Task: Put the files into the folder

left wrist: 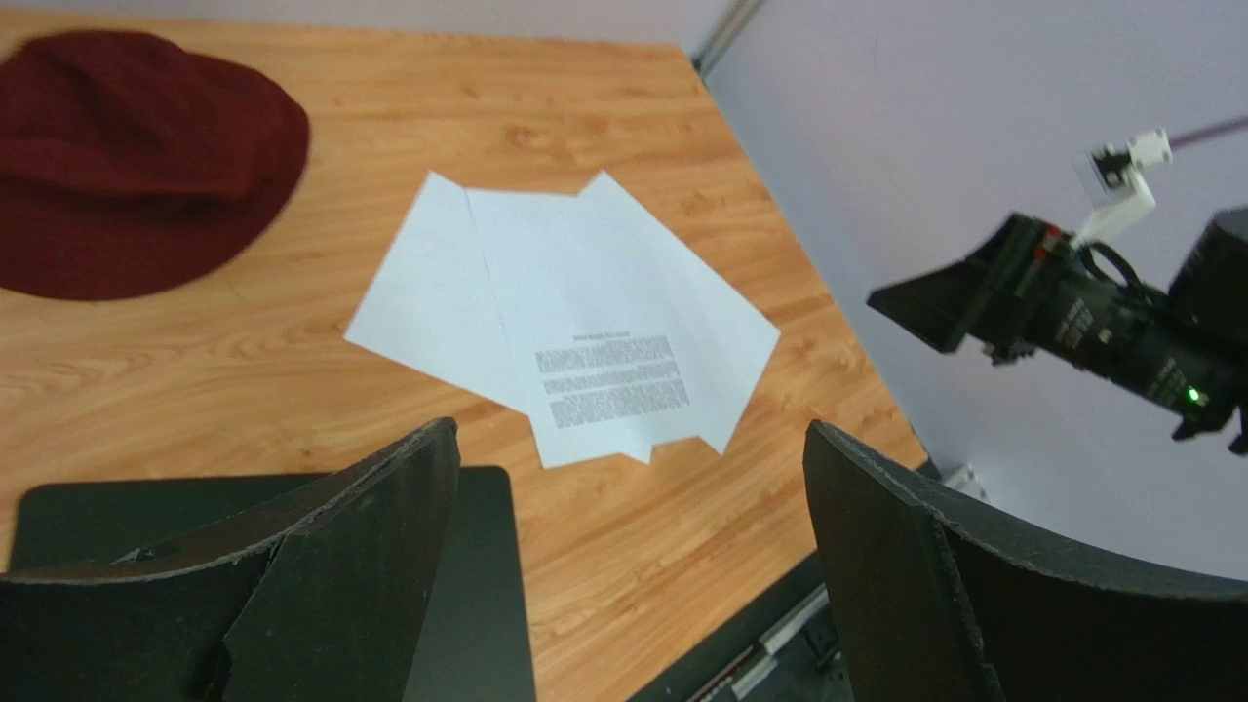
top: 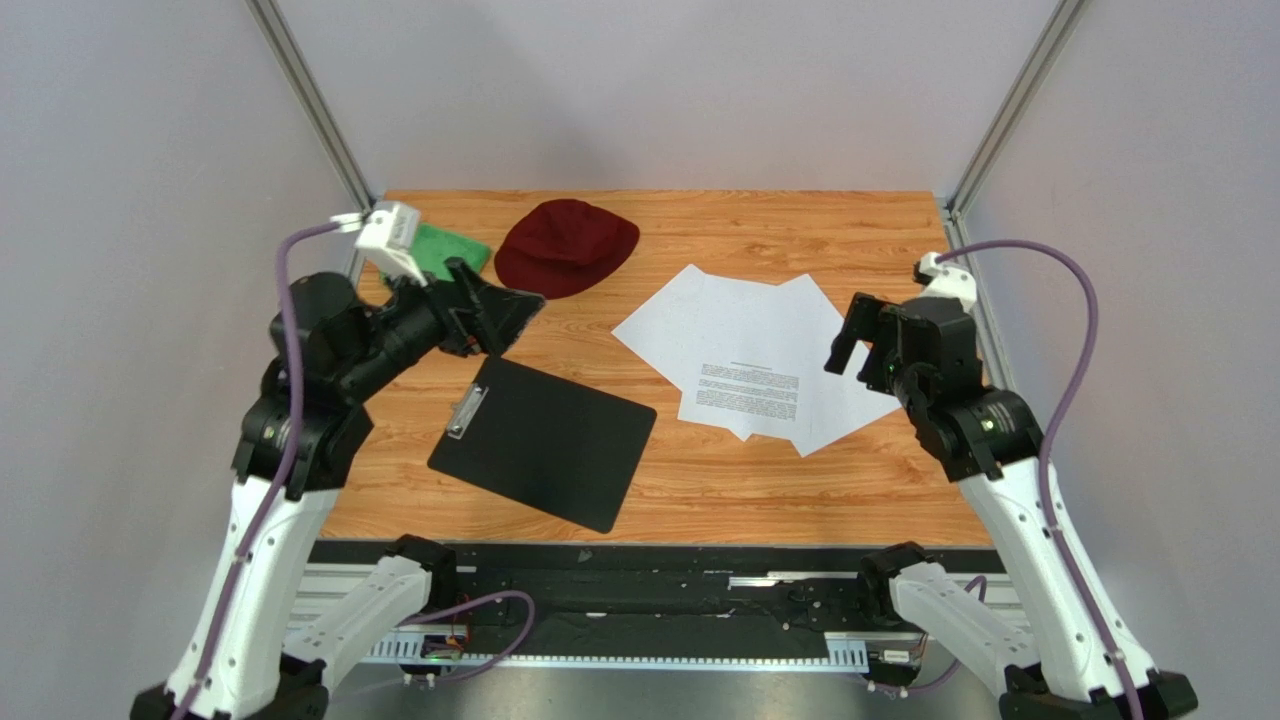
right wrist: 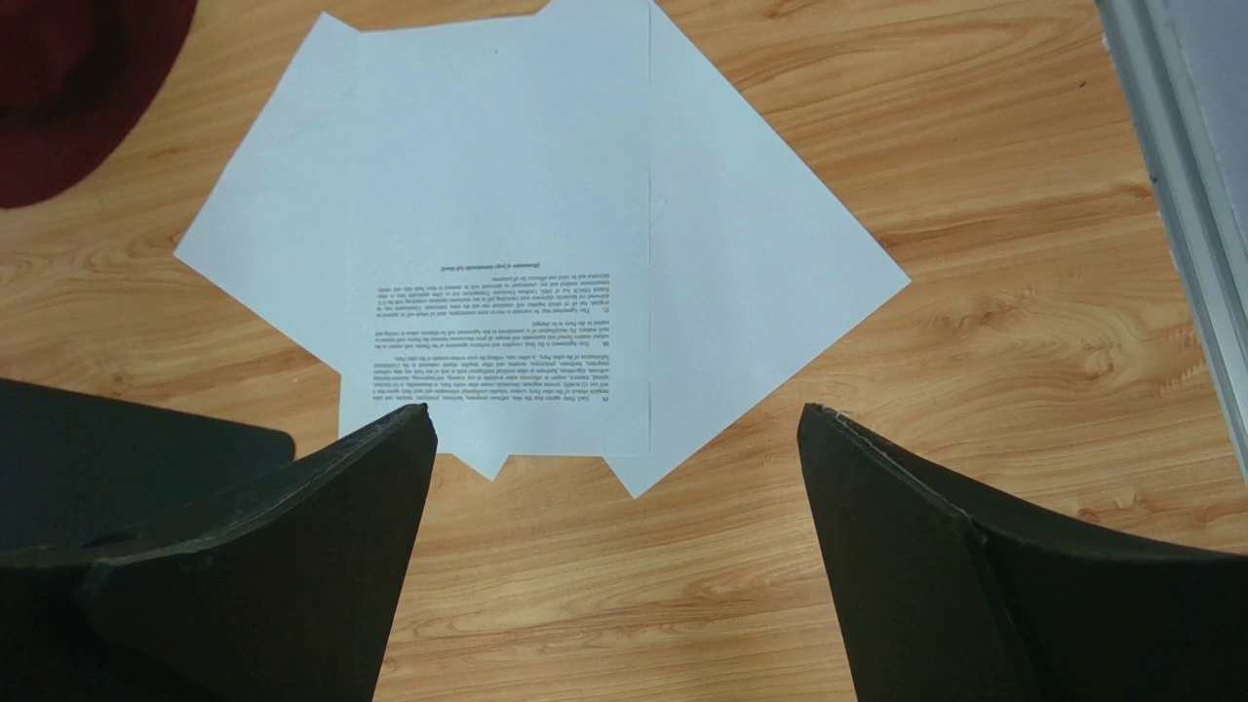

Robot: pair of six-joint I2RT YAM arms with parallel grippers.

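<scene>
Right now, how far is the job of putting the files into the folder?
Nothing looks done: the files lie fanned on the table, apart from the folder, which holds no sheet. Nothing is in hand: the left gripper and right gripper are open and empty. Left to do: all of it, every sheet into the folder.

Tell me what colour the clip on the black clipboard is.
Silver: the metal clip on the flat black rectangular clipboard shows best in the top external view.
</scene>
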